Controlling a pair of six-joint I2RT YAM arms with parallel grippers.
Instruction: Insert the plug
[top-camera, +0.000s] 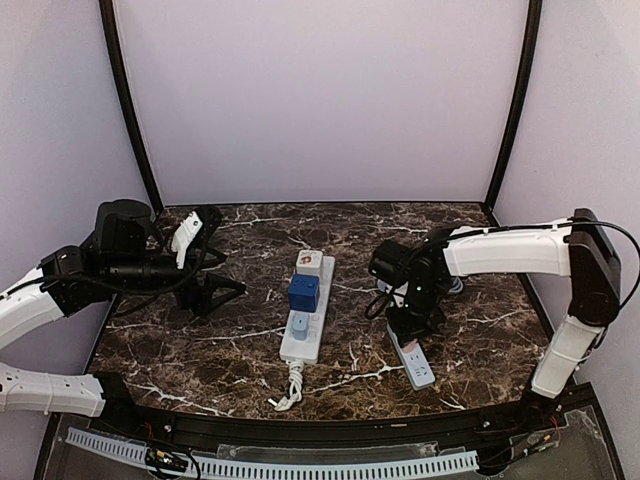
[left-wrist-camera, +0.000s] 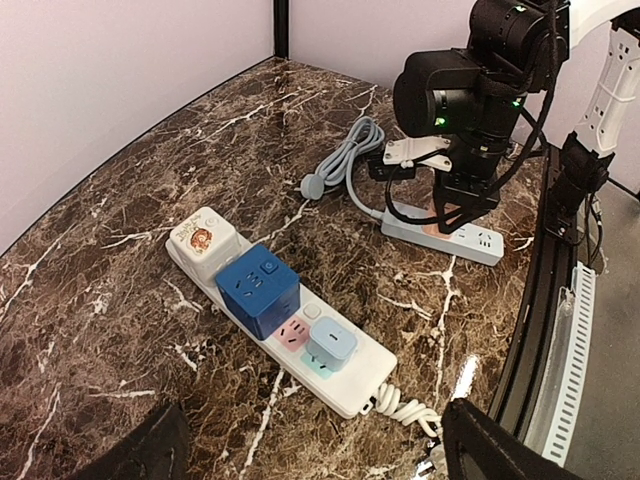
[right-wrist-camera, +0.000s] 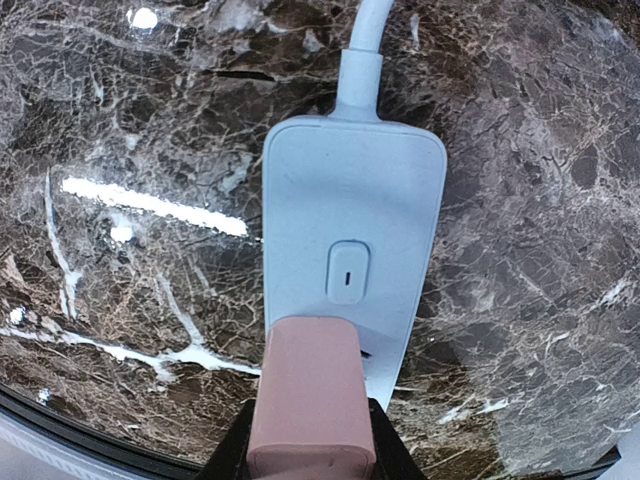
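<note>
Pinching the plug (right-wrist-camera: 311, 398), your right gripper (left-wrist-camera: 452, 215) holds it upright on the strip (right-wrist-camera: 352, 190) just beside the switch (right-wrist-camera: 346, 271), full seating unclear, so a last press probably remains, while your left gripper (top-camera: 205, 262) hangs spread, well apart.

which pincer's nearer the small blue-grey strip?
Right. The right pincer sits directly over the small strip, gripping a pink plug; the left pincer hangs open beyond the white strip.
</note>
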